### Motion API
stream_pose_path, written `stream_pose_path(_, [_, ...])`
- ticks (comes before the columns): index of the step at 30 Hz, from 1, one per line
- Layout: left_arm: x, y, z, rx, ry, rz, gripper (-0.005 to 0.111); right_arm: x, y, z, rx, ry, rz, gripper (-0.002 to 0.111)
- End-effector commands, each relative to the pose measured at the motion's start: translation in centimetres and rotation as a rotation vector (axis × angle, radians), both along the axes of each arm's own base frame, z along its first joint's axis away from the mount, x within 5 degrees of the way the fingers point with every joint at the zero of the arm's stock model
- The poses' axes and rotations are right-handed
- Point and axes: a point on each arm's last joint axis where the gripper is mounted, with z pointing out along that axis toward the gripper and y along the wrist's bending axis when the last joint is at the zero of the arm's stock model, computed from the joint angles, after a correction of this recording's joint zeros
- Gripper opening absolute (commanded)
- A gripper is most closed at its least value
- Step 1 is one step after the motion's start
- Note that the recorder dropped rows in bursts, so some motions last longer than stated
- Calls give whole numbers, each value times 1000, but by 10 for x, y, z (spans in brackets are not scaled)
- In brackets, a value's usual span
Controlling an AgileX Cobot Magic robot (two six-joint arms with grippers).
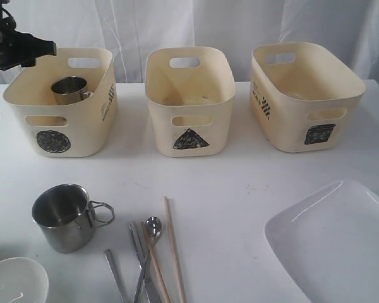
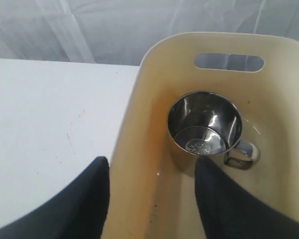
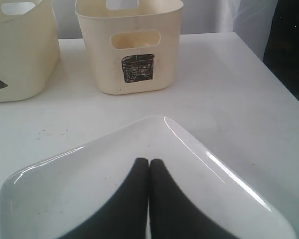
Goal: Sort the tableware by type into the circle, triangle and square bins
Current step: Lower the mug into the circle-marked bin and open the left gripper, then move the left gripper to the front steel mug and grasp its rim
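Since the right gripper [image 3: 149, 162] hangs pinched shut over the white plate [image 1: 335, 246], trouble lies left. Circle tub [image 1: 82, 136]: left gripper [image 2: 152, 160] spread wide, empty, above its left side. Pulling back low could hook the rim and drag the tub. Steel mug [image 2: 204, 124] upright on the tub floor, below and beyond the fingertips, clear of both jaws.

Three cream tubs [image 1: 82, 136] [image 1: 189, 117] [image 1: 290, 110], two steel mugs [image 1: 69, 89] [image 1: 62, 218], two chopsticks [image 1: 174, 243] [image 1: 156, 265], one spoon [image 1: 153, 226], one white bowl [image 1: 16, 281], one white plate [image 1: 335, 246].
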Motion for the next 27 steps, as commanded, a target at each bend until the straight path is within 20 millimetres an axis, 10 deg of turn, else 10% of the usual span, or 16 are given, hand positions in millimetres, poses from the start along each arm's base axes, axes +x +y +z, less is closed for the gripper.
stream_pose_path(1, [-13,-3,13,-37,40,10,56,0,0,1,1,-19,-7,0])
stream_pose_path(7, [-43,5,25,53,232,2,56,0,0,1,1,-19,-7,0])
stream_pose_path(16, [-112,-17,4,-76,814,-353,5,0,0,1,12,-20,-10,0])
stream_pose_path(27, [-136,-39,-64,-185,799,-535,27,0,0,1,12,-20,-10,0])
